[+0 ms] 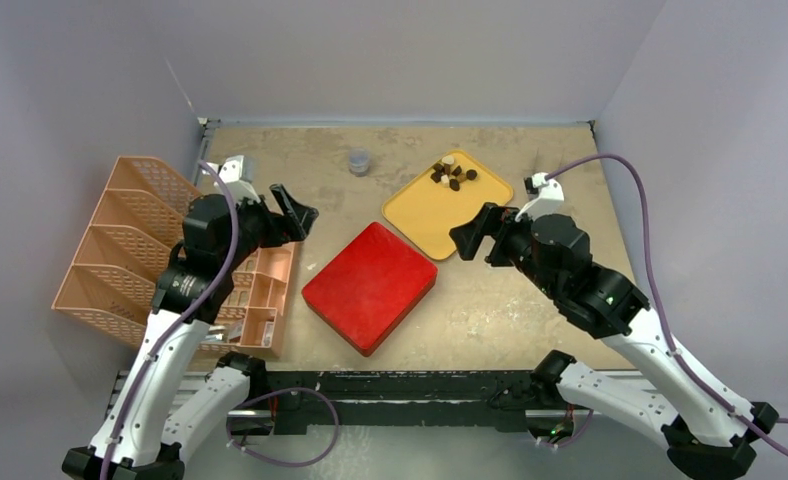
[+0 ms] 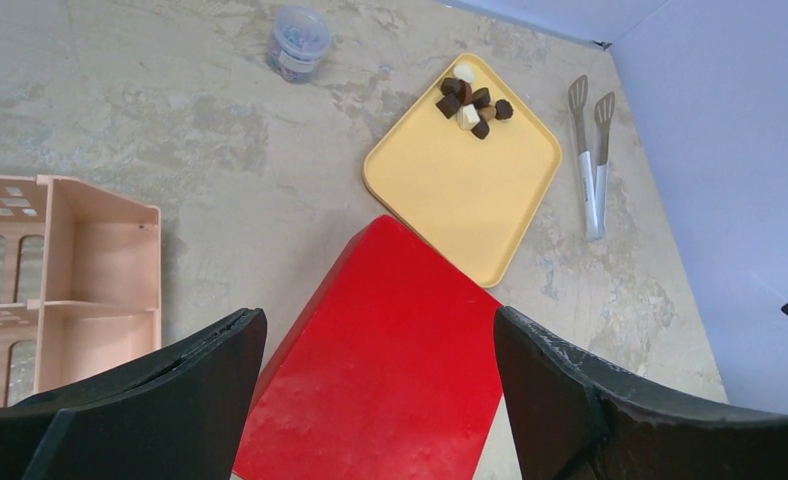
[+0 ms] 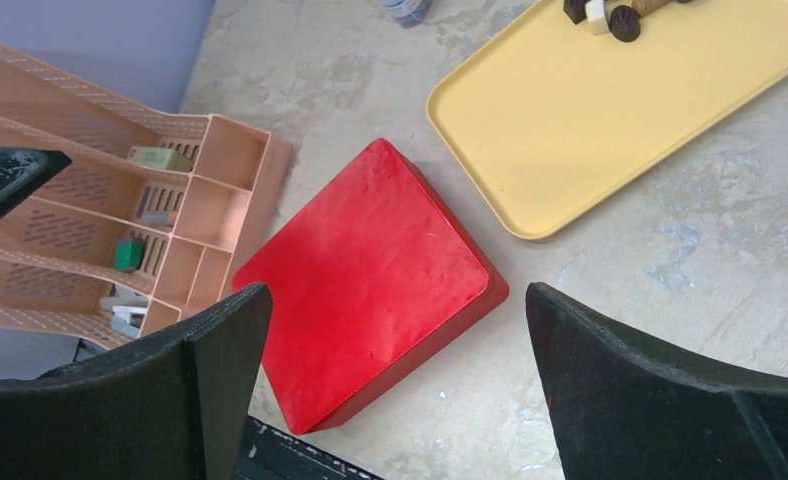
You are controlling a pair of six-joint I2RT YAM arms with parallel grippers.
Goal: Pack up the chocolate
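Several small dark brown, light brown and cream chocolate chunks (image 1: 452,174) lie at the far corner of a yellow tray (image 1: 435,215); they also show in the left wrist view (image 2: 473,102) and at the top edge of the right wrist view (image 3: 610,14). A closed red box (image 1: 370,285) lies in the middle of the table, also seen in the left wrist view (image 2: 380,370) and the right wrist view (image 3: 365,270). My left gripper (image 1: 295,213) is open and empty, held above the table left of the box. My right gripper (image 1: 473,235) is open and empty above the tray's near edge.
A peach plastic organizer (image 1: 160,250) with small items stands at the left. A small clear jar (image 1: 359,161) stands at the back. Tongs (image 2: 592,150) lie right of the tray. The arm mounting rail (image 1: 390,385) runs along the near edge.
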